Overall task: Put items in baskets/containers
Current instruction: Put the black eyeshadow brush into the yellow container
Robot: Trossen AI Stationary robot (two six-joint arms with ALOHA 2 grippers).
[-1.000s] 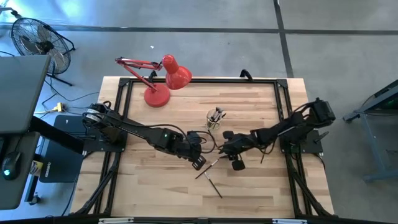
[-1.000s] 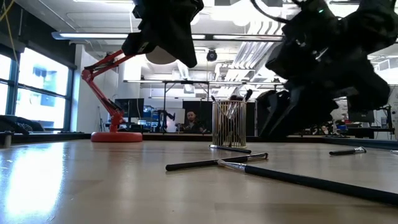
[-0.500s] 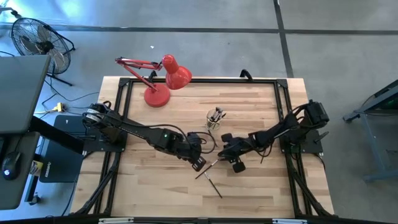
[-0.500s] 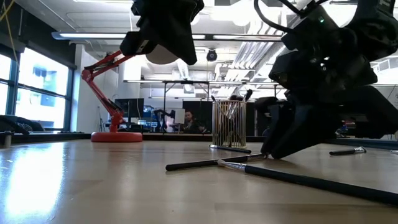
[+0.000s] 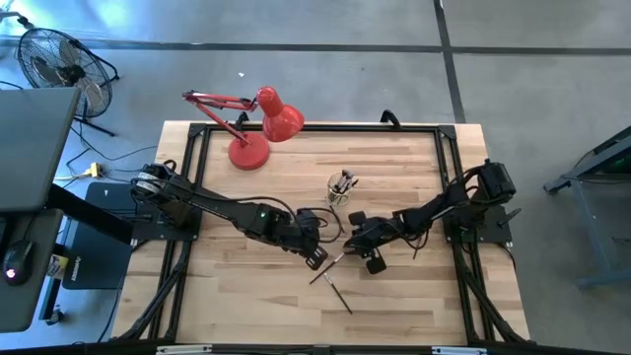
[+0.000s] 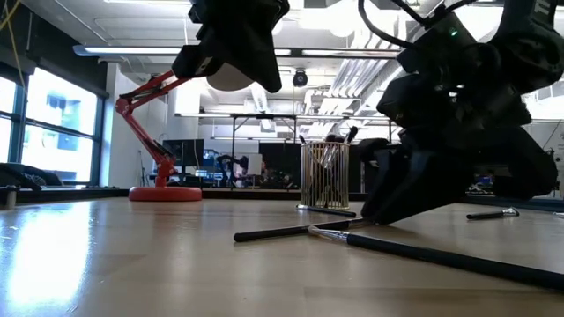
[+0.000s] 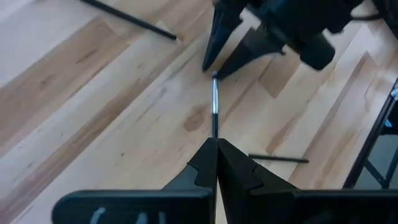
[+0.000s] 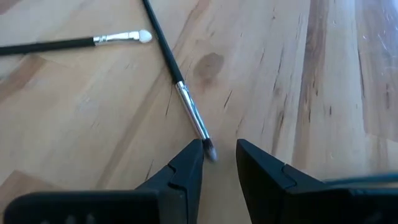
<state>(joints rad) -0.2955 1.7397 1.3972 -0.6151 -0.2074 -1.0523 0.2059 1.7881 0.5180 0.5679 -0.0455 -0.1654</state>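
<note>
High view: several brushes are already housed in the small gold wire cup (image 5: 340,188); three thin dark brushes (image 5: 328,268) lie loose at its six o'clock, one at four.

Right wrist view: right gripper (image 8: 219,151), jaws spread, brackets a tip.

Left wrist view: left gripper (image 7: 216,152), pressed together, idle.

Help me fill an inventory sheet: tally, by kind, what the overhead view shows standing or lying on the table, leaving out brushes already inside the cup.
Red lamp: 1
Wire cup: 1
Loose brushes: 4
Total: 6
</note>
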